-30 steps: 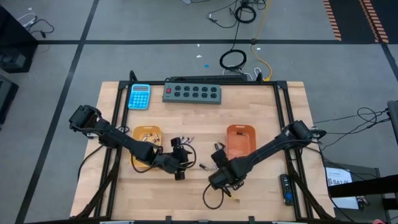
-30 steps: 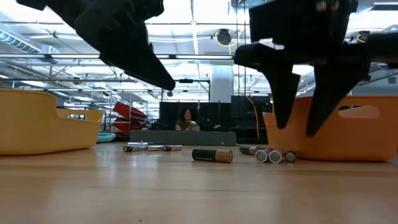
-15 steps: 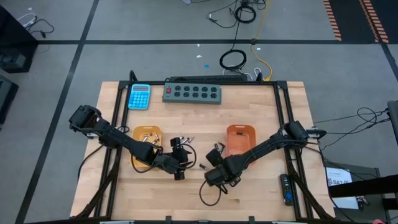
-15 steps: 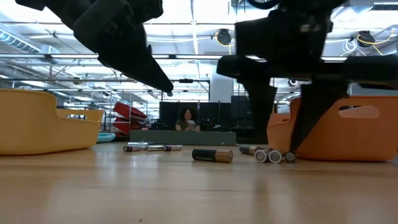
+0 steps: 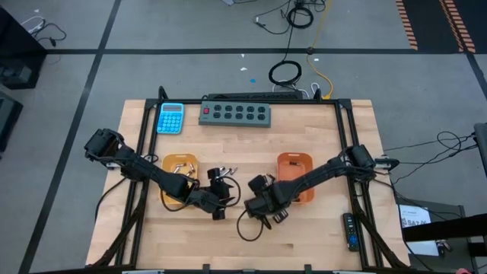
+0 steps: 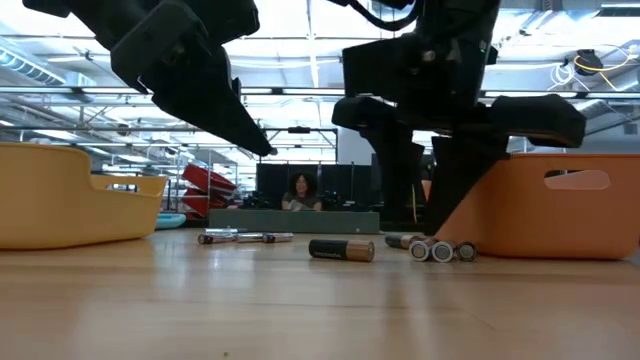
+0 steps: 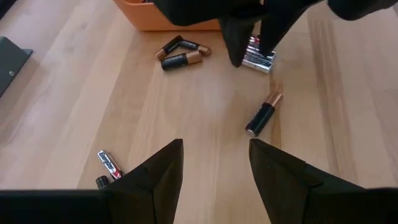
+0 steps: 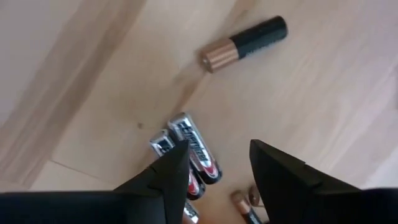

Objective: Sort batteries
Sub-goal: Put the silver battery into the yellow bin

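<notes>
The right claw (image 8: 214, 165) hangs low over a cluster of silver batteries (image 8: 189, 149) on the wooden worktop (image 5: 319, 236), fingers parted and empty, just beside the orange tray (image 5: 294, 173). A black-and-copper battery (image 8: 244, 43) lies near them. The left claw (image 7: 214, 165) hovers part open and empty beside the yellow tray (image 5: 179, 169).

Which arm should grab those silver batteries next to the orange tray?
Right. The right gripper hangs open directly over the silver batteries; the left gripper hovers open farther off.
</notes>
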